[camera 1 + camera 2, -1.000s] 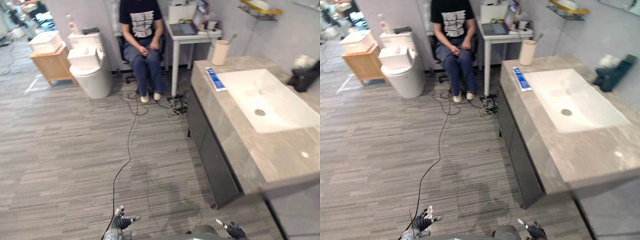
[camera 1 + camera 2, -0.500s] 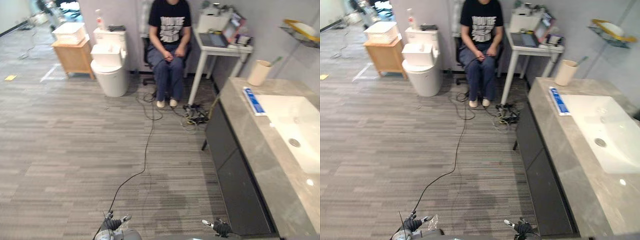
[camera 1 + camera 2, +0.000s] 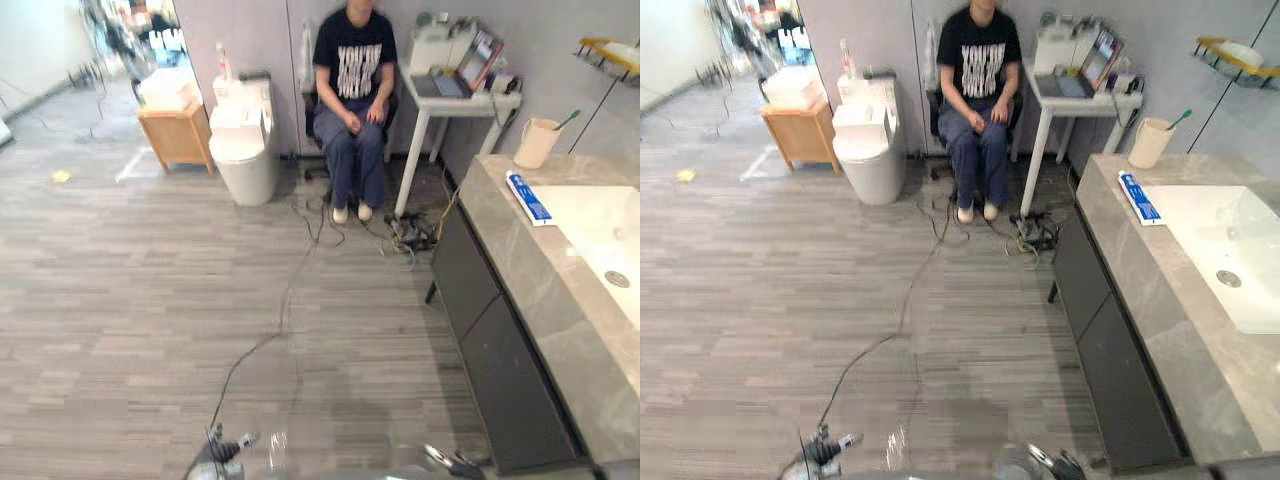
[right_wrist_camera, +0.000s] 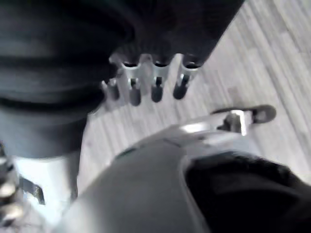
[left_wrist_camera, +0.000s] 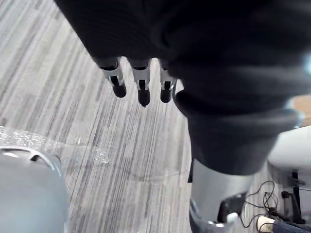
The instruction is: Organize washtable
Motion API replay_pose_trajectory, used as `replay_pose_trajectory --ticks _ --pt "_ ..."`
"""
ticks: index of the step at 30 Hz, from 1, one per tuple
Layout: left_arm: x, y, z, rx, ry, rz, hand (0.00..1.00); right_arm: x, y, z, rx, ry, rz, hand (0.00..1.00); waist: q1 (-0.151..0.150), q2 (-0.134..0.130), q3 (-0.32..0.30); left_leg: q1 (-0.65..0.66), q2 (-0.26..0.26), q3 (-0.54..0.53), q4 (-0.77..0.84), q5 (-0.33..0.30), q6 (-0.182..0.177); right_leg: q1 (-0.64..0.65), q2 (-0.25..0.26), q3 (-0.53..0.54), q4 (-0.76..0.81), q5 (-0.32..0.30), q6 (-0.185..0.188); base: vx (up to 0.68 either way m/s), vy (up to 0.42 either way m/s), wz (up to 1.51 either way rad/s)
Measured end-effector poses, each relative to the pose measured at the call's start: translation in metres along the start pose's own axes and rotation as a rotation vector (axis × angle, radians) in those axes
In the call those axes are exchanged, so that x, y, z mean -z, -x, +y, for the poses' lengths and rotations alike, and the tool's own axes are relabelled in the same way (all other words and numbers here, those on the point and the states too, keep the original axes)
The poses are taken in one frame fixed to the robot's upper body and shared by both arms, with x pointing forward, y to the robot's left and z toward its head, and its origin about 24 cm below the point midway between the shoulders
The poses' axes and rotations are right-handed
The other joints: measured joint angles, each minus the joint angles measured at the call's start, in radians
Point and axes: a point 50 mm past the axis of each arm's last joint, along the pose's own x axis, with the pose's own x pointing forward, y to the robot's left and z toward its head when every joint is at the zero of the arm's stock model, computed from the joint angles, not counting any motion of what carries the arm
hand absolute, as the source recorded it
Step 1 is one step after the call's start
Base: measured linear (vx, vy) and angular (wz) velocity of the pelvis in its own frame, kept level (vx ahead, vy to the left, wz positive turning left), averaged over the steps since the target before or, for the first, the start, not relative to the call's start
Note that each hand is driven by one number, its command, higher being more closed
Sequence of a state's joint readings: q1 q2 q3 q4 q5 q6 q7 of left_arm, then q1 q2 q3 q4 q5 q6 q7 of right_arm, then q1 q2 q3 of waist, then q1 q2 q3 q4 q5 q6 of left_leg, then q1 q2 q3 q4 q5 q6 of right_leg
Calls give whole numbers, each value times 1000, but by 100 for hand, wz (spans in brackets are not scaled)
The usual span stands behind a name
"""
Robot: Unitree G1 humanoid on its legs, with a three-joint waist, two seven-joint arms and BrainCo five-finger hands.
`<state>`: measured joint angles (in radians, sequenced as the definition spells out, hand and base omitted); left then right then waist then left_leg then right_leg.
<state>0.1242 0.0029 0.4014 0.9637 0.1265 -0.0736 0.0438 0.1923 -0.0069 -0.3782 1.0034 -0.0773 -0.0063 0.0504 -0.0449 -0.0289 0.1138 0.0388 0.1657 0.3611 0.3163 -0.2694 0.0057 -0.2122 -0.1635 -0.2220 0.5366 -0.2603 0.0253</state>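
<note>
**Left eye view.** Take the grey stone washtable counter (image 3: 520, 290) as your reference. It runs along the robot's right side and away from it.
- The flat blue-and-white toothpaste tube (image 3: 528, 197) lies on the counter's far part, between the front edge and the white basin (image 3: 600, 235). Its long axis runs roughly along that front edge.
- The beige cup (image 3: 537, 143) with a green toothbrush (image 3: 567, 119) stands upright at the counter's far end, beyond the tube and apart from it.
- The left hand (image 3: 225, 450) and the right hand (image 3: 452, 462) hang low, well short of the counter's near end.

**Right eye view.** The tube lies ahead and to the right of both hands. The right hand is on the counter's side and is the nearer one, but it is well apart from the tube.

**Left wrist view.** The left hand's silver, dark-tipped fingers (image 5: 141, 90) are straight and point down at the grey plank floor (image 5: 73, 97). They hold nothing.

**Right wrist view.** The right hand's fingers (image 4: 156, 87) are extended and relaxed, and they are empty.

Judge the task as not yet begun. You will likely need to close on the counter first, then lead with the right hand.
</note>
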Motion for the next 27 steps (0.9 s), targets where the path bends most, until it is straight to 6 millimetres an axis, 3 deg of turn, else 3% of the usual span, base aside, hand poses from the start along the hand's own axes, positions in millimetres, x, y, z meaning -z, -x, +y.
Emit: replay_pose_trajectory --ticks 4,5,6,7,8,10,13,14,15,16,18,21,27 --pt "3 2 -8 17 15 8 0 3 1 -2 3 14 10 0 -3 -1 -13 24 12 -6 11 -21 -49 29 11 2 -88 18 -3 204 -130 10" --pt "6 3 -7 12 23 16 0 7 3 -4 8 31 17 0 -6 1 -28 23 48 -11 93 -41 -60 79 40 -2 -135 41 0 323 -213 31" --pt "6 2 -7 9 37 18 0 6 3 -8 16 72 14 0 -5 23 -27 -51 110 -31 296 -48 -32 98 67 -21 -135 80 -8 262 -186 26" --pt "3 2 -10 17 48 10 0 5 3 -11 21 89 13 0 -1 34 -31 -88 144 -47 380 -31 -12 114 84 -25 -137 77 -16 278 -127 -4" --pt "3 3 -11 12 58 6 0 3 3 -13 25 116 9 0 16 35 -40 -127 186 -62 488 4 -14 148 104 -22 -159 82 -28 275 -91 -29" --pt "8 5 -14 12 66 23 0 -2 2 -14 26 135 -3 0 12 40 -56 -125 198 -47 449 4 -27 188 113 -17 -206 86 -35 364 -47 -29" --pt "5 4 -17 17 72 14 0 -13 -1 -10 21 134 -30 0 10 38 -57 -107 165 -31 187 14 -44 226 102 16 -263 101 -27 298 21 -27" --pt "6 5 -19 20 76 16 0 -15 -1 -10 24 132 -35 0 11 44 -61 -90 131 -36 21 81 -103 225 96 29 -276 109 -15 217 107 -41" --pt "6 5 -20 21 76 18 0 -15 -2 -10 25 137 -31 0 12 41 -65 -76 112 -43 -13 126 -123 227 90 39 -285 113 -7 221 149 -37" --pt "8 5 -18 18 73 22 0 -14 -2 -9 25 139 -31 0 13 32 -81 -44 86 -23 -73 155 -110 238 77 56 -318 136 16 186 125 -16" --pt "7 4 -14 17 44 22 0 -8 -1 -3 12 132 -14 0 7 4 -97 -10 50 -3 -145 174 -106 248 54 61 -368 164 26 160 142 -9" --pt "11 4 -7 5 29 36 0 -2 0 1 3 123 2 0 8 -8 -107 22 40 19 -186 178 -103 264 53 73 -406 199 37 79 108 -17" --pt "18 5 -1 6 -14 58 0 0 0 -1 -2 125 11 0 6 -2 -108 62 13 42 -303 245 -101 255 55 93 -440 224 41 -28 14 -11"
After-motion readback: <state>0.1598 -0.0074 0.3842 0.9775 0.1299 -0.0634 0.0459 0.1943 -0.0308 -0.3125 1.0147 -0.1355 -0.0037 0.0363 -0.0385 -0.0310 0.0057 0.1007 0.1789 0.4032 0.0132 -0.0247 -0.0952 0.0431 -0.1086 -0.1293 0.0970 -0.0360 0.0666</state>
